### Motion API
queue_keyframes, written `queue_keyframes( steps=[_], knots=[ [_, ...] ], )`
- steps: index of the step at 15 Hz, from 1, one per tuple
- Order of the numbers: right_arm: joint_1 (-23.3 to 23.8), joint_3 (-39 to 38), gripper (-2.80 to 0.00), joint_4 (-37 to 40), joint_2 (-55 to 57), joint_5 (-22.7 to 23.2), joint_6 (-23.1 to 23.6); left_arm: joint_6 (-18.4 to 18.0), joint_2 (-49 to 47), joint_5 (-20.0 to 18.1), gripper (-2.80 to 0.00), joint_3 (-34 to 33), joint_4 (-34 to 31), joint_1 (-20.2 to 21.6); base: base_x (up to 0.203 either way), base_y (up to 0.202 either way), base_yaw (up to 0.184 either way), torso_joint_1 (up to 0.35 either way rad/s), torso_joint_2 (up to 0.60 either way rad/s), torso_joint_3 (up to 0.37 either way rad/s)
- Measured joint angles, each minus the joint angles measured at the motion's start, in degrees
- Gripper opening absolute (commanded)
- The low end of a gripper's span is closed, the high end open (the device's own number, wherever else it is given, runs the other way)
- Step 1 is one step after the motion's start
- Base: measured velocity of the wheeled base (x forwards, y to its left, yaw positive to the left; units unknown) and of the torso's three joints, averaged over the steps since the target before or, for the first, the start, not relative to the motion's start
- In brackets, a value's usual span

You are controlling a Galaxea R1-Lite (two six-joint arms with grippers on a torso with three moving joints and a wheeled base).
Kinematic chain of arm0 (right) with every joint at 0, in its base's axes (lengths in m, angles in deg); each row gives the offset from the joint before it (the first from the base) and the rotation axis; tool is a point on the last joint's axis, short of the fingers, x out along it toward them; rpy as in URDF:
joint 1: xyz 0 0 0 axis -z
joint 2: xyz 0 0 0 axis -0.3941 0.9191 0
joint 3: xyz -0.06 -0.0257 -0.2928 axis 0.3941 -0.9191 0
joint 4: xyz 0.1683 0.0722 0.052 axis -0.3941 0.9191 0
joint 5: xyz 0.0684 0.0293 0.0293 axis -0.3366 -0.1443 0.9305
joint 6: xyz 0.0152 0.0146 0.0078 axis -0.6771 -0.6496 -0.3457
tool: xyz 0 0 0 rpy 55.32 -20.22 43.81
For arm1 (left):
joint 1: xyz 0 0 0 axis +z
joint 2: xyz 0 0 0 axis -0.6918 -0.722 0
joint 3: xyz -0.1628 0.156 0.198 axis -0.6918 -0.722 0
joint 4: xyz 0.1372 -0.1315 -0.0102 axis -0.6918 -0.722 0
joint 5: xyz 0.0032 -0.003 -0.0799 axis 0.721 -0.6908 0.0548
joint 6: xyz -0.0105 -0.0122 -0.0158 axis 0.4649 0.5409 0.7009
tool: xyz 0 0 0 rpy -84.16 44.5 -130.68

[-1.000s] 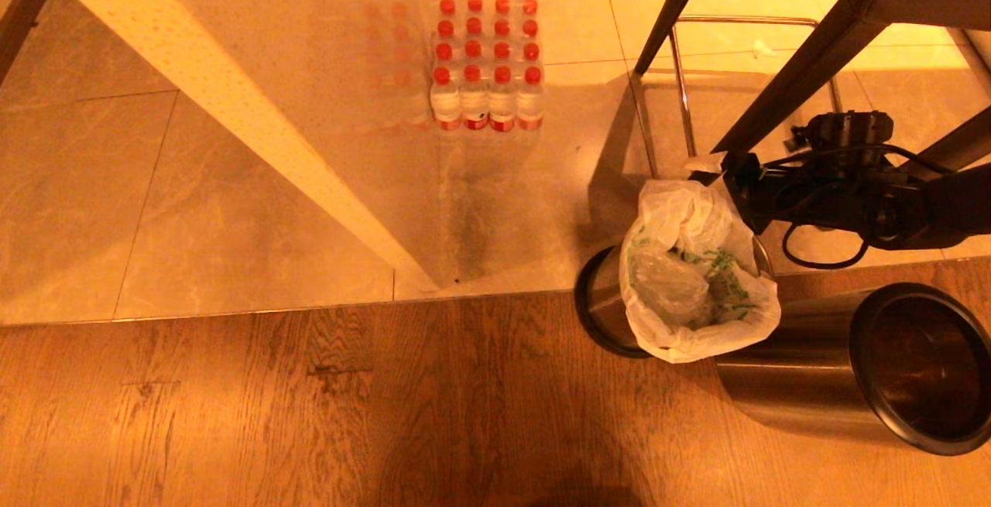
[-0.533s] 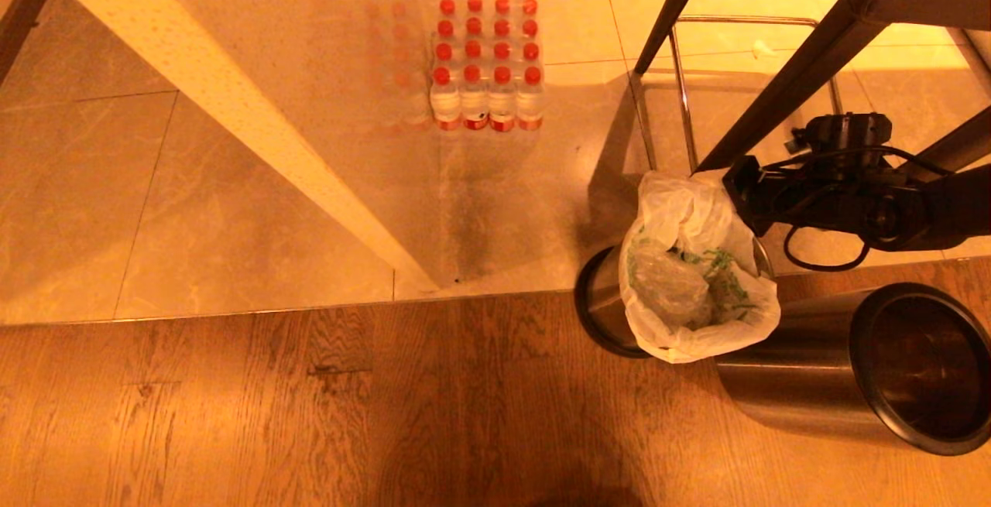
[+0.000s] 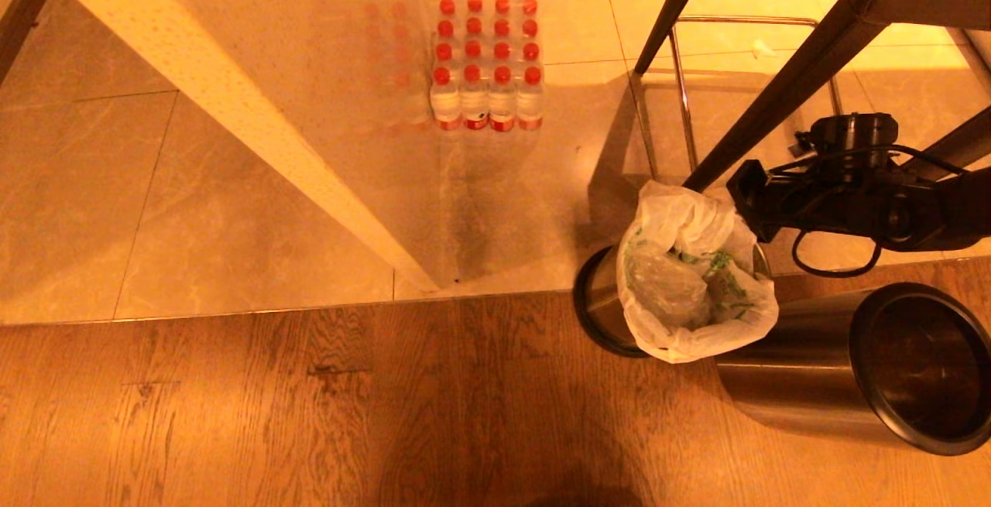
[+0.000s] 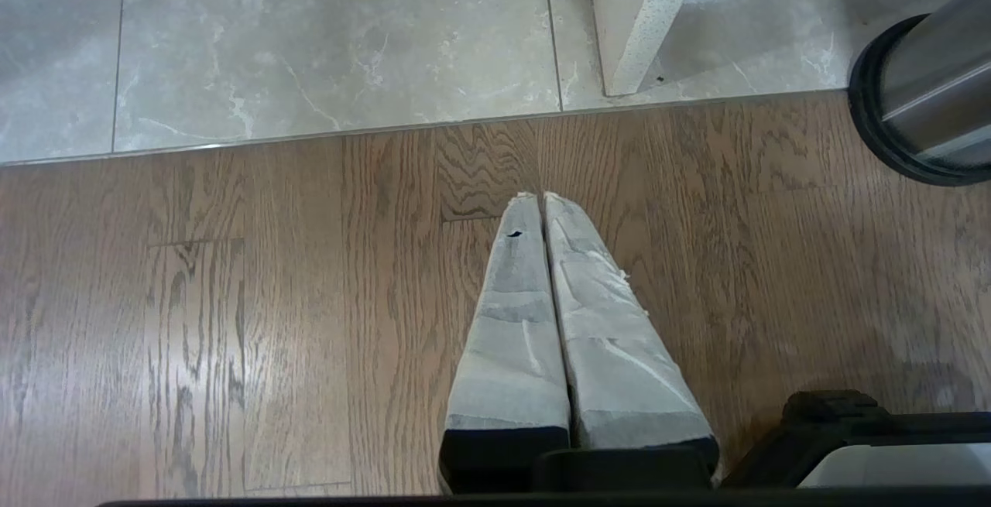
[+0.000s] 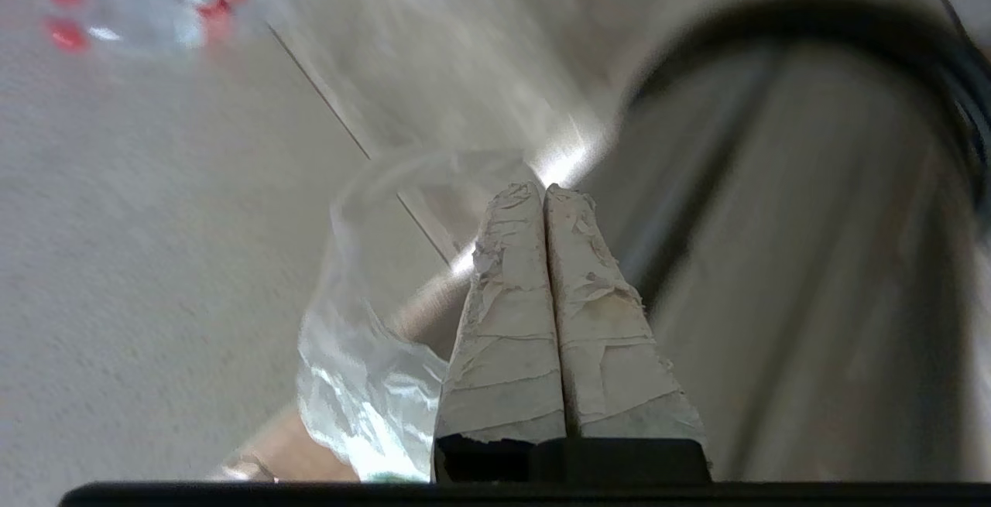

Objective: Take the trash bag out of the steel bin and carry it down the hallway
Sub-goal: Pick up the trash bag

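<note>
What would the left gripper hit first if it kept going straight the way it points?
The brown wooden plank floor, probably just short of the grey marbled tiles. Nothing lies between the shut left gripper and the boards, though depth is hard to judge.

The trash bag (image 3: 697,282), thin white crinkled plastic with green print, sits open-mouthed in the upright steel bin (image 3: 600,310) at centre right of the head view, its rim bunched above the bin's top.

The right claw (image 5: 545,190) has its taped fingers pressed together, arm reaching in from the right. The left claw (image 4: 541,197) points downward, fingers pressed together too.
</note>
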Motion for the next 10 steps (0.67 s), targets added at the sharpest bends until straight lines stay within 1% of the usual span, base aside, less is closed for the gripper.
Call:
queue_keyframes(
  steps=[4, 8, 10],
  knots=[
    [0.0, -0.3, -2.8, 6.3, -3.3, 0.0, 3.6, 0.0, 0.0, 0.0, -2.8, 0.0, 0.0, 0.0, 0.0, 0.0, 0.0, 0.0, 0.0, 0.0],
    [-0.2, -0.6, -2.8, 6.7, -5.6, 0.1, 4.1, 0.0, 0.0, 0.0, -2.8, 0.0, 0.0, 0.0, 0.0, 0.0, 0.0, 0.0, 0.0, 0.0],
    [-0.7, -1.1, -2.8, 8.4, -6.6, 0.1, 4.5, 0.0, 0.0, 0.0, -2.8, 0.0, 0.0, 0.0, 0.0, 0.0, 0.0, 0.0, 0.0, 0.0]
  ],
)
